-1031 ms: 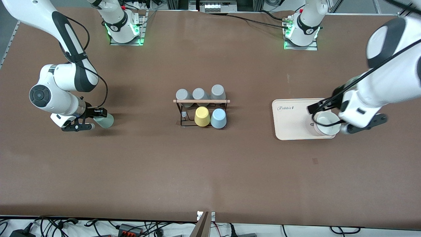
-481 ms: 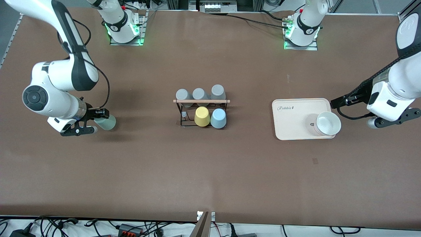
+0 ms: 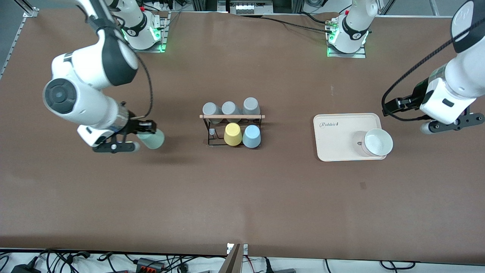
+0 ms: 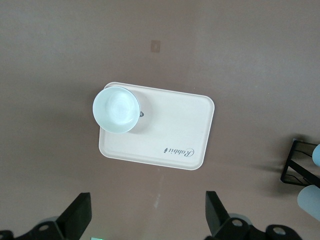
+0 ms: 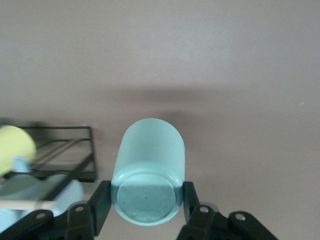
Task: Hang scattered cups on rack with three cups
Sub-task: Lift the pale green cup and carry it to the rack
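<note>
The right gripper has the mint green cup clamped between its fingers, and it has swept a good way toward the rack in the last second, up off the table at the right arm's end. In the right wrist view the cup is upside down in the grip, base toward the camera, fingers pressed on either flank. That puts another loose cup on its way in.

On the rack, the three grey cups sit mouth-down along the row farther from the front camera. In the nearer row the yellow cup and the light blue cup are already on their pegs, and one bare peg stands at the end toward the right arm. That looks like the mint cup's slot.

Meanwhile the left gripper has pulled back off the cream tray, leaving the white cup sitting on it. Its fingers are spread wide and hold nothing, as the left wrist view shows, and it now hangs over bare table at the left arm's end.

The mint cup will likely need no turning over before it drops onto that peg.
</note>
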Available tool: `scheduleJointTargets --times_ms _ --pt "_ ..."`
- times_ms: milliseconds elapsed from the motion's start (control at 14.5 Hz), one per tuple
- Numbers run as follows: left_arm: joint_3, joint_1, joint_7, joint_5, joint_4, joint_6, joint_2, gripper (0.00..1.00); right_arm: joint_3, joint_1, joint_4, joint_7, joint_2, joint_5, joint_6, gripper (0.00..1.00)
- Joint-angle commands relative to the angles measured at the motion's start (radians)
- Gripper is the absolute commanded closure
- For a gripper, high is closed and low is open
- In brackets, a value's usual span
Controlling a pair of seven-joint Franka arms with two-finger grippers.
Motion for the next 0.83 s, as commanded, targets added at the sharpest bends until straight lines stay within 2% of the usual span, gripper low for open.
scheduleJointTargets --times_ms 0,412,756 --pt "-0.013 0.017 0.024 0.013 -0.043 0.053 -0.037 0.0 -0.007 0.084 0.142 0.153 0.101 0.009 -0.037 0.79" --pt "-0.013 0.017 0.024 0.013 -0.072 0.067 -0.054 0.0 -0.008 0.222 0.289 0.403 0.207 0.002 -0.057 0.79" --pt "-0.015 0.017 0.026 0.006 -0.059 0.07 -0.047 0.0 -0.008 0.276 0.306 0.482 0.238 0.0 -0.059 0.79"
